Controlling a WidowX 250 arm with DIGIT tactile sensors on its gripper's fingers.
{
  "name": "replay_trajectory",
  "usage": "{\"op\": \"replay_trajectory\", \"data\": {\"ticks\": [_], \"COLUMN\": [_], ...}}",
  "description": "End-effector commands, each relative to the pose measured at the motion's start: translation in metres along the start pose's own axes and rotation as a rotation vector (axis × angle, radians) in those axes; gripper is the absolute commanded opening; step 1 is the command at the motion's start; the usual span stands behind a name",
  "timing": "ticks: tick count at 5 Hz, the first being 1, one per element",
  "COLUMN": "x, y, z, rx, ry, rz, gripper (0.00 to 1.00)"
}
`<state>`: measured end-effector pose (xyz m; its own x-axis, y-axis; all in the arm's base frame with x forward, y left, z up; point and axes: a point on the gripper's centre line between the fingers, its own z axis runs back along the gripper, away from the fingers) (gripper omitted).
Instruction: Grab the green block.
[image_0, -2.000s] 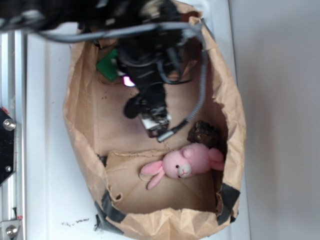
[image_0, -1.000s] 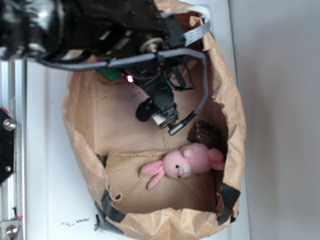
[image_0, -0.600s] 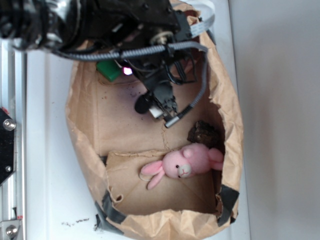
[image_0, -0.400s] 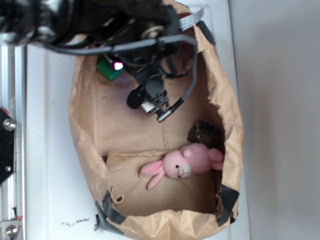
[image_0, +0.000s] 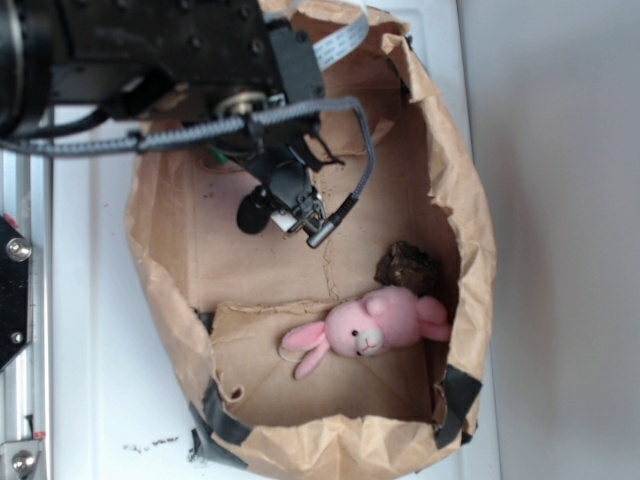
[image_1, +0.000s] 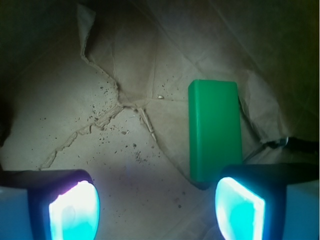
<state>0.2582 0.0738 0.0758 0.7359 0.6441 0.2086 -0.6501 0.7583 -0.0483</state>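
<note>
The green block (image_1: 215, 132) is not grabbed yet. It lies flat on the floor of the paper bag (image_0: 470, 230), and in the wrist view it sits at about 2 o'clock, its near end just at the right finger (image_1: 239, 207). The end effector (image_1: 157, 209) is spread wide and holds nothing. What is left, I think: shift toward 3 o'clock until the block is between the fingers, lower, then close. In the exterior view the arm hides the block.
</note>
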Motion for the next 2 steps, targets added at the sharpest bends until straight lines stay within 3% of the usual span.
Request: {"op": "replay_trajectory", "data": {"ticks": [1,2], "x": [0.0223,0.0263], "y": [-0.0112,-0.0111], "z": [0.0037,0.0066], "rx": [0.01,0.027], "ry": [-0.07,-0.056], "rz": [0.019,-0.013], "gripper": [1.0,1.0]}}
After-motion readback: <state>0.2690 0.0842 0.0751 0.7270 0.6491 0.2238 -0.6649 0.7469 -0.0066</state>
